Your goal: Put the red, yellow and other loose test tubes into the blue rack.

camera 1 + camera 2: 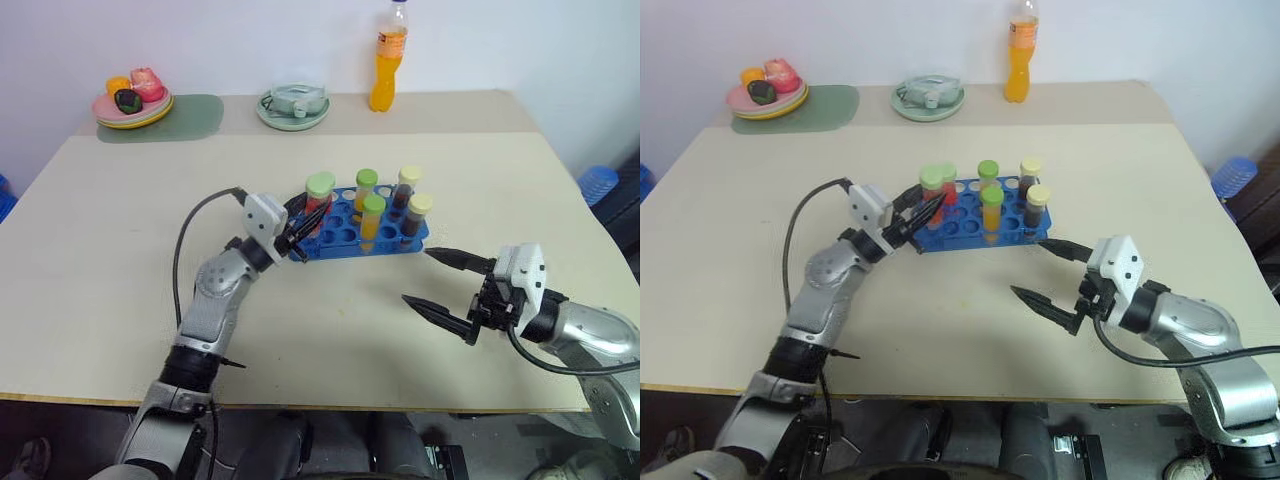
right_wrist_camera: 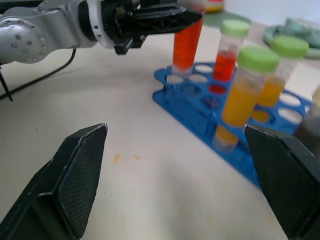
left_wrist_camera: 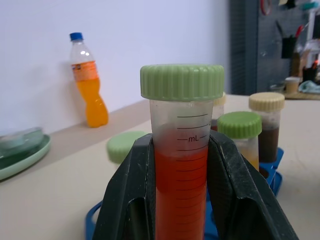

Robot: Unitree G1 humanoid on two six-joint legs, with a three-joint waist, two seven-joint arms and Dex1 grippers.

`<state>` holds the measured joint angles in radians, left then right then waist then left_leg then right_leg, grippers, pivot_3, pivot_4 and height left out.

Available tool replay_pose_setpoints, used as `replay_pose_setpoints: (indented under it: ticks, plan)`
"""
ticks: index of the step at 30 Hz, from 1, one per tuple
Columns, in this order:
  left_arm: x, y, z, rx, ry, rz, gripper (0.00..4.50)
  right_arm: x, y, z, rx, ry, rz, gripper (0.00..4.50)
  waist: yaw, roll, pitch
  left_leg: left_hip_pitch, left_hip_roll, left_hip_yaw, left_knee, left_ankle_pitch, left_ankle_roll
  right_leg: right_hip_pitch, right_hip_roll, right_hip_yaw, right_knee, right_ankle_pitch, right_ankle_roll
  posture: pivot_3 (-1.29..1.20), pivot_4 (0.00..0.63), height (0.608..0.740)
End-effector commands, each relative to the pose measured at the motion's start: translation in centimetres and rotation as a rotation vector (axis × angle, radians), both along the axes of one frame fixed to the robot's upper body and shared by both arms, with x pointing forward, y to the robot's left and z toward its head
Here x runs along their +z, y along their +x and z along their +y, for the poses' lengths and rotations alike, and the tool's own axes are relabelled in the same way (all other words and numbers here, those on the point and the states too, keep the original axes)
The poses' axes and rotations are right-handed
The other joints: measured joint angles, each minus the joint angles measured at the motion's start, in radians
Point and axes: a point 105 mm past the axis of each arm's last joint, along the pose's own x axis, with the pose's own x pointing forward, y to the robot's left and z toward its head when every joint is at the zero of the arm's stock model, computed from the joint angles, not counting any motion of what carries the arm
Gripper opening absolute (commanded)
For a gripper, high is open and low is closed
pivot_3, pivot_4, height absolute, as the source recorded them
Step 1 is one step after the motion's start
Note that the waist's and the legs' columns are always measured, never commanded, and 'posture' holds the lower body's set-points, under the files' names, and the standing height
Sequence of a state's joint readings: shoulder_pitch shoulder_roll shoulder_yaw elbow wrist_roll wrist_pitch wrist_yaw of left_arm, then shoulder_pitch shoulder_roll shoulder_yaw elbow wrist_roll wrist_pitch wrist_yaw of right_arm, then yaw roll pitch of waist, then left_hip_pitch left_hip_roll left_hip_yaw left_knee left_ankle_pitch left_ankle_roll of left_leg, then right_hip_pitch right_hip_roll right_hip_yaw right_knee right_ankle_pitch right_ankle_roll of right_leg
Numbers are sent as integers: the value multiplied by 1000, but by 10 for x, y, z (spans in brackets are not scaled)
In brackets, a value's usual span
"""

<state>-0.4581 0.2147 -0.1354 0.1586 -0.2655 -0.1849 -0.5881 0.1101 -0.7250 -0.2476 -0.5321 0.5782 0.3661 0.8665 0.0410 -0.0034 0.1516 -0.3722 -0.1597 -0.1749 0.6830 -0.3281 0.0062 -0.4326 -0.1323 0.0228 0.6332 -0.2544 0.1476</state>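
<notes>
The left end effector is gripping a red-filled tube with a pale green cap, its two black fingers clamped on either side of the barrel just under the cap. It is holding the tube upright over the near corner of the blue rack, the tube's foot sitting at or just above one of the corner holes; I cannot tell whether it is already entering. So the step in hand looks like the seating of this red tube. The next move, as I judge it, is calling for the tube to be kept vertical, lined up on an empty hole and lowered before the fingers let go.

The right end effector is standing wide open and holding nothing, hovering over the table beside the rack's far end.

Counting tubes: one in the left end effector's grip, and beyond it four I can see standing in the rack — two with yellow-orange liquid and two with dark brown. The right wrist view also shows a second red tube seated just past the held one. One rack. No loose tube is lying near either end effector.
</notes>
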Motion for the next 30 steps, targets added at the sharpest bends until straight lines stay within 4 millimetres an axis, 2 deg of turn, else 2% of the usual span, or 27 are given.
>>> replay_pose_setpoints:
  ticks: [1, 12, 30]
  plan:
    - [11, 1, -9, -38, -23, -54, 785, 10, -8, -1, -20, 2, -37, 4500, 0, 0, 0, 0, 0, 0, 0, 0, 0, 0, 0, 0, 0, 0, 0, 0, 150, 740]
    - [-3, 3, -26, -111, -23, -6, 785, 15, -13, -1, -71, 5, -43, 4500, 0, 0, 0, 0, 0, 0, 0, 0, 0, 0, 0, 0, 0, 0, 0, 0, 150, 740]
    - [-13, -1, -11, -74, 7, 13, 785, 12, -12, -2, -77, 13, -40, 4500, 0, 0, 0, 1, 0, 0, 0, 0, 0, 1, 0, 0, 0, 0, 1, 0, 150, 740]
